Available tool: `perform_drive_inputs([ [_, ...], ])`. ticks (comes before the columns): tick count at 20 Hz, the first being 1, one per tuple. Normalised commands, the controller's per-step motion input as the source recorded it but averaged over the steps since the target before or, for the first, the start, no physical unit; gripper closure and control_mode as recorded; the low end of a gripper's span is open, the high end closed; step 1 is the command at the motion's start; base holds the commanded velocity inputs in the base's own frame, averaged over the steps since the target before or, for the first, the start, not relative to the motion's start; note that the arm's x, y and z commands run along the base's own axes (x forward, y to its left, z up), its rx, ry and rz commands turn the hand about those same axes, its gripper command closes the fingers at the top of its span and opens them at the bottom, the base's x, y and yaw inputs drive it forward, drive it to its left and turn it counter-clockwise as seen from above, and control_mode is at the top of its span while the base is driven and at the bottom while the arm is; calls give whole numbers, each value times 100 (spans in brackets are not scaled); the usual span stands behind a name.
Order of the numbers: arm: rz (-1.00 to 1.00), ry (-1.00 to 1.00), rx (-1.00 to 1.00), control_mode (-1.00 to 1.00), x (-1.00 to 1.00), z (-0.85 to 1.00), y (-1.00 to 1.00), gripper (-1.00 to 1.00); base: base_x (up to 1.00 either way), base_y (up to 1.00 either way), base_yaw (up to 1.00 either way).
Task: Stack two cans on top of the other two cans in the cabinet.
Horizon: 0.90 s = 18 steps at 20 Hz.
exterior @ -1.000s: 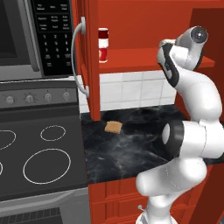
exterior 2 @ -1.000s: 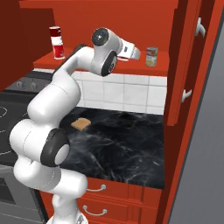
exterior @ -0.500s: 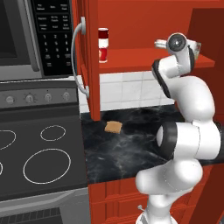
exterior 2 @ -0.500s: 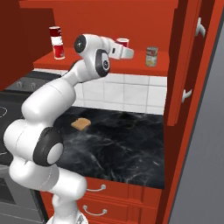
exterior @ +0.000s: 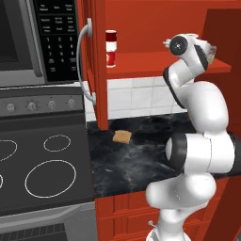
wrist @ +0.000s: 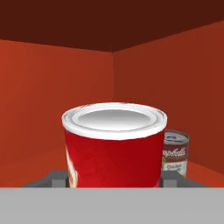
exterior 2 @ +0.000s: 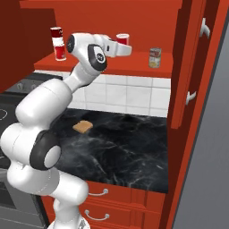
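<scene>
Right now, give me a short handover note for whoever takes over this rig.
Tool: shut on a red can, held upright above the cabinet shelf.
Done: one stack of two red cans stands at the shelf's left end.
Red-and-white soup can stands alone further right on the shelf, nothing on it.
Left: set the held can on the red-and-white soup can and let go.

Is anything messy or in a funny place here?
One thing: a small brown slice that looks like bread lies bare on the black counter, with no plate. Otherwise all looks tidy: two red cans stand neatly stacked on the cabinet shelf, and the red-and-white soup can stands upright.
</scene>
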Motion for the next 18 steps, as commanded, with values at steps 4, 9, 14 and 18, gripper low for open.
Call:
perform_drive_inputs([
  [4, -5, 0, 0, -100, -33, 17, -16, 100, 0, 0, 0],
  [9, -3, 0, 0, -100, -27, 15, -16, 100, 0, 0, 0],
  [14, -1, -2, -4, -100, -21, 17, -9, 100, 0, 0, 0],
  [18, -1, -2, -5, -100, -3, 24, -2, 100, 0, 0, 0],
])
